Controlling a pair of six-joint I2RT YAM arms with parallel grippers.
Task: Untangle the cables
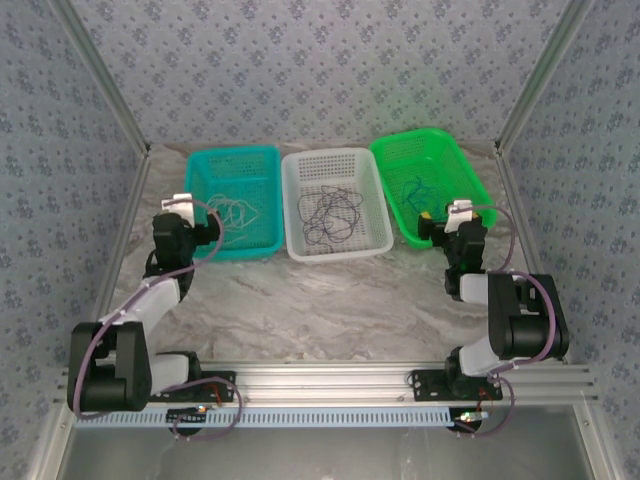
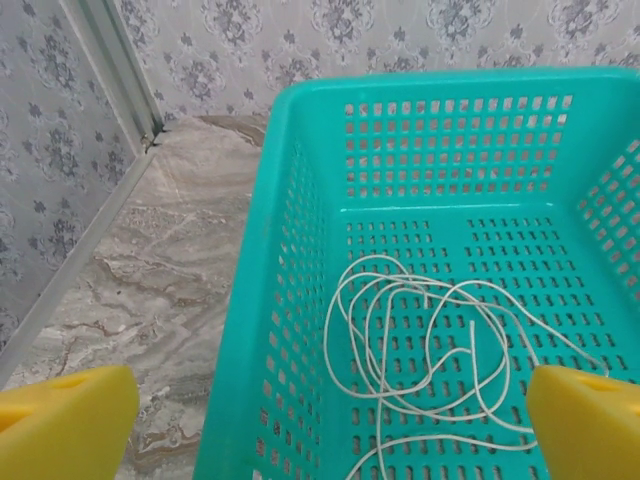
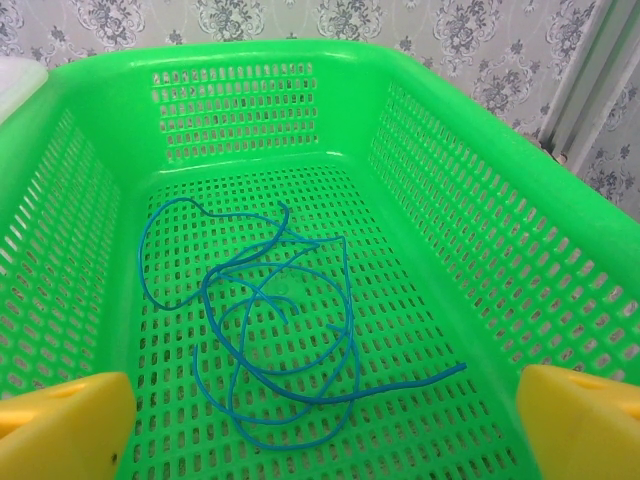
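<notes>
1. The left gripper (image 2: 325, 425) is spread wide and empty, at the near left corner of the teal basket (image 2: 300, 250).
2. A white cable (image 2: 428, 350) lies in loose loops on that basket's floor.
3. The right gripper (image 3: 325, 425) is wide and empty, over the near end of the green basket (image 3: 470, 230).
4. A blue cable (image 3: 285, 300) curls on its floor.
5. Dark cables (image 1: 330, 212) lie in the white basket (image 1: 333, 157), between the others on the desk (image 1: 330, 300).

The green basket (image 3: 300, 52) is glossy plastic, the blue cable (image 3: 262, 300) smooth-sheathed.
</notes>
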